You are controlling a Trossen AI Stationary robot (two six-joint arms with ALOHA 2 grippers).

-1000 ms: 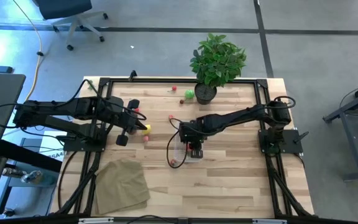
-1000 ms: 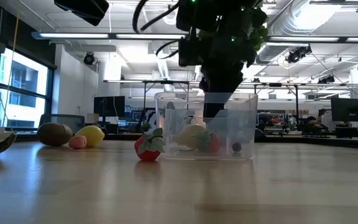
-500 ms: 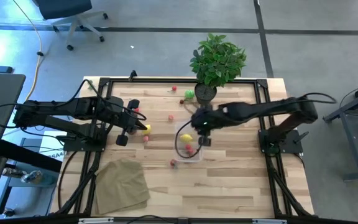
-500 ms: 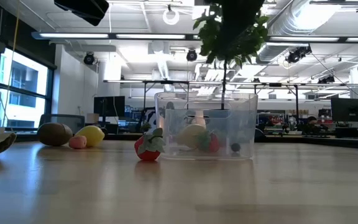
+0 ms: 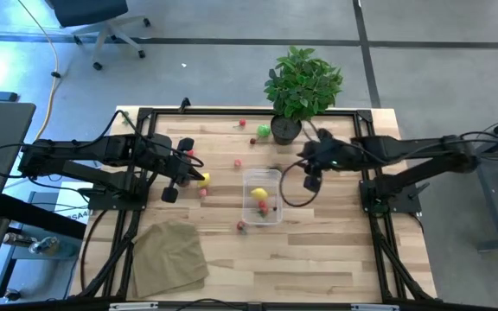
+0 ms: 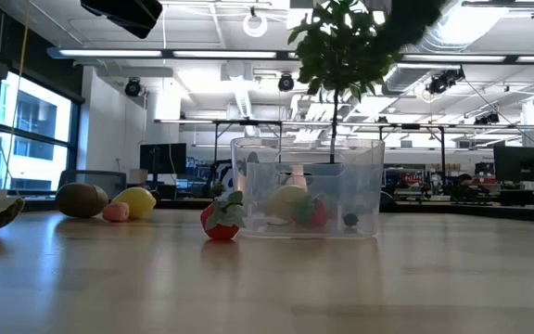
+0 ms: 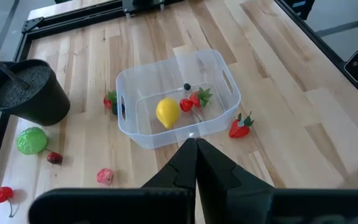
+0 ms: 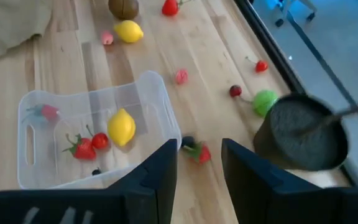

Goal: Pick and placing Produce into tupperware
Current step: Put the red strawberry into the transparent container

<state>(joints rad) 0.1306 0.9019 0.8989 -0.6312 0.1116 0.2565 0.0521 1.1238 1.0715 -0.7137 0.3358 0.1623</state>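
CHANGE: right gripper [image 5: 311, 182] had lifted out of the tupperware [image 5: 263, 196] and swung aside toward the plant pot [image 5: 285, 130], fingers part-open, empty | MEANING: drop done; lemon [image 7: 167, 112] and strawberry inside, more produce outside | left gripper [image 5: 170, 195] closed, empty, well clear.

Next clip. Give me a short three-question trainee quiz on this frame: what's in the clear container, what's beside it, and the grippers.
1. True or false: a yellow toy lemon lies inside the clear rectangular plastic container.
2. Multiple choice: the red toy strawberry outside the container is (A) stacked on the lemon, (B) on the wooden table beside the container wall, (C) held by a gripper.
3. Fill in: the right gripper is ____ and holds nothing; the left gripper is ____.

Key: 1 true; 2 B; 3 open, shut.
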